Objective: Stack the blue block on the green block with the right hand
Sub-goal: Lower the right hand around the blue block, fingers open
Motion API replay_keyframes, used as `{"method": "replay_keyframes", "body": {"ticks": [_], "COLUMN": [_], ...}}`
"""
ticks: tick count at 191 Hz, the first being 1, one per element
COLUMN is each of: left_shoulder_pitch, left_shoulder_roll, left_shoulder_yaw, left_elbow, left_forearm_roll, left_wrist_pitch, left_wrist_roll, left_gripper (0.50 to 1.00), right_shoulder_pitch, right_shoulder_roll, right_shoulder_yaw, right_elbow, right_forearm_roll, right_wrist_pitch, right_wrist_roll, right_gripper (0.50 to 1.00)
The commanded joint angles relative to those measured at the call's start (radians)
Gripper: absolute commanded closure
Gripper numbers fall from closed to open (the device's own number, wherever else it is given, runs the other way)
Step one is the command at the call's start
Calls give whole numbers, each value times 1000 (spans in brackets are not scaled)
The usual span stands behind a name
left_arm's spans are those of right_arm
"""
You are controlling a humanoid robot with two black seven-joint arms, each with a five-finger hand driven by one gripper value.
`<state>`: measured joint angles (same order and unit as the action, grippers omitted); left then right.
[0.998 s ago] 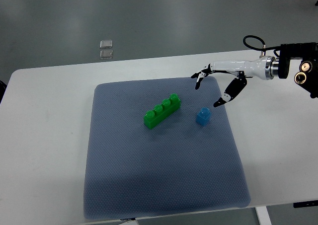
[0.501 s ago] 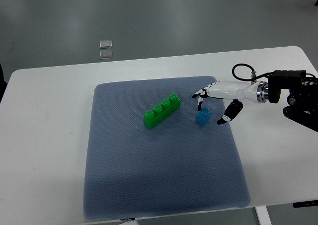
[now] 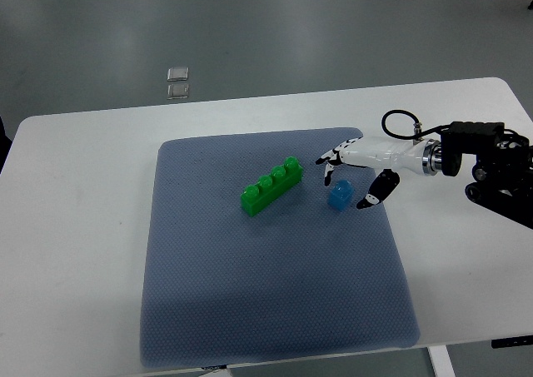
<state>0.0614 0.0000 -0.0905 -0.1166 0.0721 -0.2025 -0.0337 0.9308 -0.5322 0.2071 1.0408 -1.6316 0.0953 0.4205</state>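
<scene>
A small blue block [image 3: 339,195] sits on a grey-blue mat [image 3: 266,294] covering a white surface [image 3: 75,227], just right of a long green block [image 3: 271,186]. The robot's right hand [image 3: 354,177] hovers around the blue block, fingers spread either side, not clearly gripping it

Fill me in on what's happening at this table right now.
The robot's right hand is reaching over the blue block on the grey mat, fingers spread around it but not closed. The block sits on the mat, not yet lifted. The green block, a four-stud bar, lies apart to its left. No left arm shows.
</scene>
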Motion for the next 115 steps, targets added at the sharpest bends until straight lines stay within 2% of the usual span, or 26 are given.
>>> {"method": "replay_keyframes", "body": {"ticks": [1,92,115], "left_shoulder_pitch": [0,0,0], "left_shoulder_roll": [0,0,0], "left_shoulder_yaw": [0,0,0], "left_elbow": [0,0,0], "left_forearm_roll": [0,0,0], "left_wrist_pitch": [0,0,0], "left_wrist_roll": [0,0,0], "left_gripper": [500,500,500], "right_shoulder_pitch": [-1,-3,-3], "right_shoulder_roll": [12,31,31], "right_shoulder_yaw": [-2,-2,-20], "right_elbow": [-5,-38,-39], "right_forearm_roll": [-5,-8,-13], "right_wrist_pitch": [0,0,-2], "right_wrist_roll": [0,-11,-17], "right_gripper": [583,601,662]}}
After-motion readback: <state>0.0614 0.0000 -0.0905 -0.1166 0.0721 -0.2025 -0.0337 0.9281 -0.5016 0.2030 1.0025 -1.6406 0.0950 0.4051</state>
